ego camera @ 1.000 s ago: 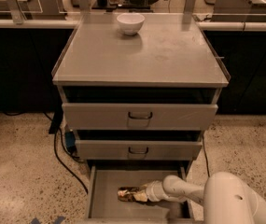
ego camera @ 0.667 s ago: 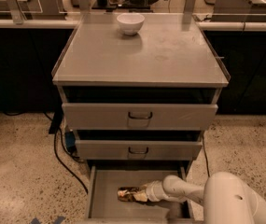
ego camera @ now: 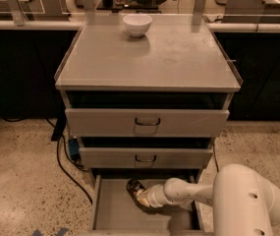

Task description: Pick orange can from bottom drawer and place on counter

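Cream-white and rounded, the robot's two-finger gripper [ego camera: 144, 196] sits low inside the shallow grey metal bottom drawer [ego camera: 114, 211], pointing left and a little toward the back. Its tip meets the small shiny orange-bronze drink can with dark markings [ego camera: 135, 186]. The orange can is tilted, its dark end toward the back left of the drawer floor. From where I stand I can tell that the gripper is clamped on the can.

The pale tubular arm [ego camera: 191, 191] runs from the gripper rightward over the drawer's right wall to the bulky white robot body [ego camera: 250, 200] at the lower right.

The bottom drawer is pulled well out. Above it are two grey metal drawers with dark handles, the middle one [ego camera: 179, 158] and the top one [ego camera: 188, 122], each standing out a little from the cabinet.

The broad flat grey metal counter [ego camera: 149, 58] tops the cabinet, with a small white bowl [ego camera: 137, 24] near its back edge. A black cable [ego camera: 67, 170] trails over the speckled stone floor [ego camera: 16, 181] to the cabinet's left. Long dark-fronted counters with pale tops [ego camera: 16, 63] stand behind.
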Action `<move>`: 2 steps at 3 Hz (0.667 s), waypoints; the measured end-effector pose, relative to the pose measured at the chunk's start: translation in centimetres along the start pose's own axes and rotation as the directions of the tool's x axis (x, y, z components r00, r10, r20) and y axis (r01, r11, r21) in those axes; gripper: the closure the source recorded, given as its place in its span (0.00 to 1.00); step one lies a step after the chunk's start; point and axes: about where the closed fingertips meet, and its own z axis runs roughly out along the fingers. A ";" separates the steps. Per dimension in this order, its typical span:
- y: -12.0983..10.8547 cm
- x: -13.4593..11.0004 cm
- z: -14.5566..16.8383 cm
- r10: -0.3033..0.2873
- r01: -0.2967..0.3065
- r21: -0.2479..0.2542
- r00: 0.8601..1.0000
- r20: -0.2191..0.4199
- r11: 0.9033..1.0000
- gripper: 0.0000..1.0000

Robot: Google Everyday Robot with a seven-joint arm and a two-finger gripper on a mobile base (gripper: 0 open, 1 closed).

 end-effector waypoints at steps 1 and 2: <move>1.6 -4.5 -3.1 -0.073 0.073 0.007 0.997 0.004 0.997 1.00; 3.2 -7.6 -5.1 -0.128 0.128 0.001 0.992 0.005 0.992 1.00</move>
